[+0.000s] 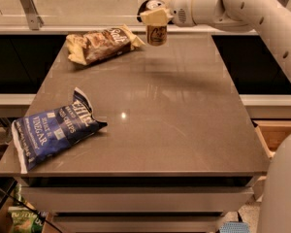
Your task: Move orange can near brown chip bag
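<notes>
The orange can (pixel 156 34) is upright at the far edge of the table, with its dark logo facing me. My gripper (pixel 155 17) comes in from the right on a white arm and is shut on the top of the can. The can hangs above the table. The brown chip bag (pixel 101 44) lies flat at the far left of the table, its pale right end just left of the can.
A blue vinegar chip bag (pixel 54 129) lies at the table's near left corner. The grey table (pixel 174 125) has a railing and counter behind it. An open cardboard box (pixel 274 135) is at the right. My arm spans the upper right.
</notes>
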Robot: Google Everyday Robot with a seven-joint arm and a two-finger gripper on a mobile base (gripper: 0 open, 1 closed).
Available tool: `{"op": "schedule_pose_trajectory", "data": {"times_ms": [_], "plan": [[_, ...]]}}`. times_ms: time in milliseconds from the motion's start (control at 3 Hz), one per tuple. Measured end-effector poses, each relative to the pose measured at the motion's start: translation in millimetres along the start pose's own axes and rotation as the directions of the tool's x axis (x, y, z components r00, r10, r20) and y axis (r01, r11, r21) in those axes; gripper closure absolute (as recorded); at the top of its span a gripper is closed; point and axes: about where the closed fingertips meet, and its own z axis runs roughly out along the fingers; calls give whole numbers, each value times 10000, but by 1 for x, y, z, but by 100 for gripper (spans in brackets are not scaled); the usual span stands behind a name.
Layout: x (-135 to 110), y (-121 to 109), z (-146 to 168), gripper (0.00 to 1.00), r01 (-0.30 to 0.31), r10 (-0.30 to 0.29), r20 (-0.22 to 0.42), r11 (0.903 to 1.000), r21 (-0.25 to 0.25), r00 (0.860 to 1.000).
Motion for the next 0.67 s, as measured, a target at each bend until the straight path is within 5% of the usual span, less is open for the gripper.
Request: {"op": "schedule_pose_trajectory", "data": {"times_ms": [667], "plan": [[27, -4, 18, 100, -266, 267, 34, 9990, -360, 9996]]}}
